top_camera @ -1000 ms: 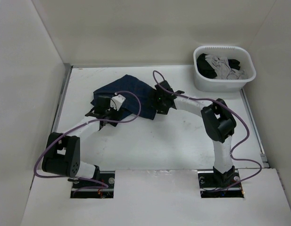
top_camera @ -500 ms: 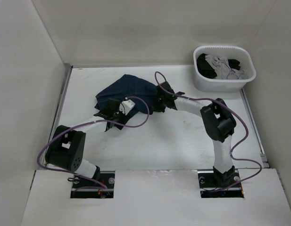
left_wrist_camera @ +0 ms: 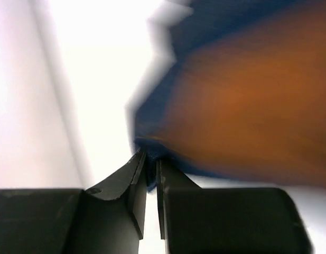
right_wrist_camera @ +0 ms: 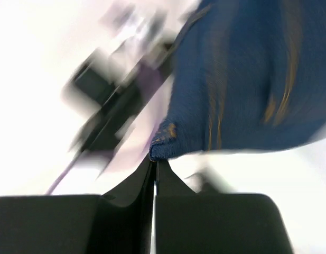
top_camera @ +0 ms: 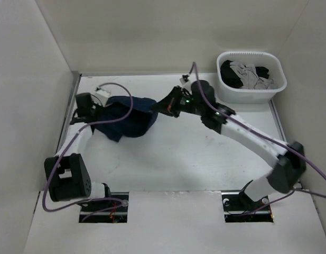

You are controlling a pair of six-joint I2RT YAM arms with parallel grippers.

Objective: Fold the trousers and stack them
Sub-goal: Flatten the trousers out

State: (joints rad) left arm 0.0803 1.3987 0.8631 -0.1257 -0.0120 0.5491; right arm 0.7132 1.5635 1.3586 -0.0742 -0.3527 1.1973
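Note:
The trousers [top_camera: 127, 117], dark navy denim with orange stitching, hang bunched between my two grippers over the left back part of the table [top_camera: 194, 159]. My left gripper [top_camera: 98, 112] is shut on their left edge. In the left wrist view the jaws [left_wrist_camera: 151, 159] pinch a blue fold of the trousers [left_wrist_camera: 221, 26], which is blurred. My right gripper [top_camera: 160, 106] is shut on their right end. The right wrist view shows a hemmed corner of the trousers [right_wrist_camera: 242, 79] caught at the tips of that gripper [right_wrist_camera: 155, 159].
A white basket [top_camera: 242, 94] with grey and black garments [top_camera: 247, 75] stands at the back right corner. White walls close in the table at the left, back and right. Purple cables loop over both arms, one lying across the trousers.
Both grippers have shut on the trousers. The left arm swung toward the back left, the right arm stretched out toward the back, and the cloth has been pulled leftward between them.

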